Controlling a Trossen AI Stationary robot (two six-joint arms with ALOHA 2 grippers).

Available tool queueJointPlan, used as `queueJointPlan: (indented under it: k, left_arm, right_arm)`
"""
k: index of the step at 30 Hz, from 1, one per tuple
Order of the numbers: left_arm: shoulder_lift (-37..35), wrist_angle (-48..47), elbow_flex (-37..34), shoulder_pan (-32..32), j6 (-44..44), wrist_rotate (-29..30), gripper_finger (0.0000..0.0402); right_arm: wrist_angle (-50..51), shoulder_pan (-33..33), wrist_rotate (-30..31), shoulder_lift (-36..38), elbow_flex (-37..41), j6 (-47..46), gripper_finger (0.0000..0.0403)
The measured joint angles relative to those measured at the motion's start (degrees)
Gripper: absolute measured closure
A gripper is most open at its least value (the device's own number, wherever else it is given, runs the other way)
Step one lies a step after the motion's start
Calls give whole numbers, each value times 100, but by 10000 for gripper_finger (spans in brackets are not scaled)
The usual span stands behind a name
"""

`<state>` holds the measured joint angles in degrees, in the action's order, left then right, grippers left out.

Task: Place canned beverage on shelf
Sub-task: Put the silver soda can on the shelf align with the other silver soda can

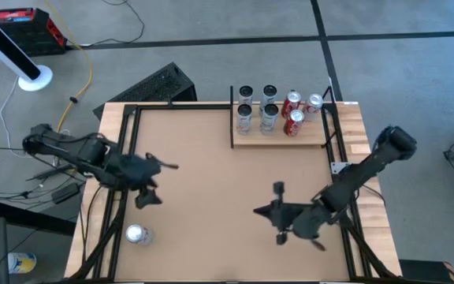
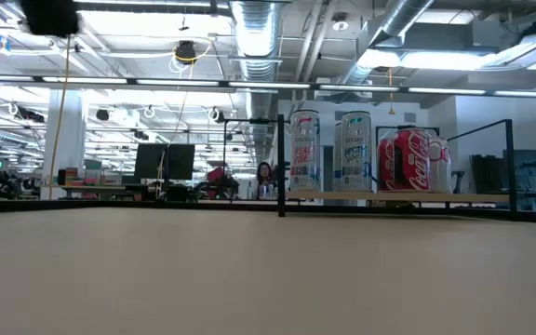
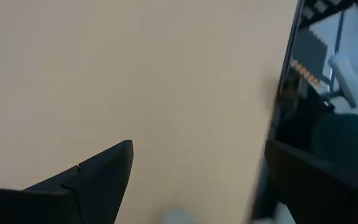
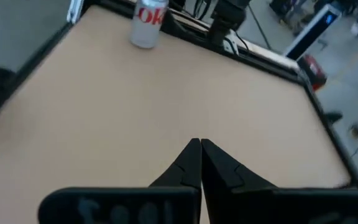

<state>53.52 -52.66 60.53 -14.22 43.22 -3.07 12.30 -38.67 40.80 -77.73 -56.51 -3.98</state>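
Smooth brown board makes up the surface (image 1: 211, 181), framed by black rails and set on a pale wood bench over a grey floor. At its near-left corner, seen from above, one silver canned beverage (image 1: 136, 234) stands upright and alone, just inside the black rail; the right wrist view shows it as a silver Diet Coke can with red lettering (image 4: 146, 25). Well apart from it, at the far right, the shelf (image 1: 286, 139) is a pale wood-grain plank with a thin black rail along its left short end. Cans crowd it: four tall silver ones (image 1: 257, 106) in a block beside that rail, then two red Coca-Cola cans (image 1: 292, 114) and one more silver can (image 1: 314, 102) toward the right end. In the low view the tall silver cans (image 2: 329, 151) and a red Coca-Cola can (image 2: 403, 160) stand in a row, with an open office hall behind. The left pincer (image 1: 150, 189) hangs over the left part of the board, nearer the lone can than anything else, its dark tapered fingers (image 3: 98, 180) spread wide apart with nothing between them. The right pincer (image 1: 268, 211) sits over the near-right part of the board, its fingers (image 4: 191, 165) pressed together to a point and empty. Bare board lies between the lone can and the shelf, apart from the two dark arms. Off the bench lie a black keyboard-like slab (image 1: 156, 85) and a red-and-black box (image 1: 28, 30).
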Motion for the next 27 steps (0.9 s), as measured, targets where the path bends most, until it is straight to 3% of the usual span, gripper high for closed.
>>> queueJointPlan:
  k: [4, 9, 14, 17, 27]
  left_arm:
    - [12, -556, 34, -736, 1571, -145, 51]
    - [254, -560, 12, -1526, 3160, -2, 51]
    - [692, -698, 12, -2032, 4851, 196, 51]
    - [1054, -808, 12, -2255, 5327, -2, 51]
    - [2051, -1041, 12, -2641, 5958, -582, 51]
  right_arm:
    - [-519, 148, 6, -617, 1, 567, 374]
    - [-476, 494, -76, -1106, 4, 795, 378]
    - [-529, 1103, -1516, -1218, 2, 1199, 379]
    - [-486, 1439, -2257, -1244, 7, 1461, 378]
    - [-822, 2238, -3527, -1266, 4, 2426, 378]
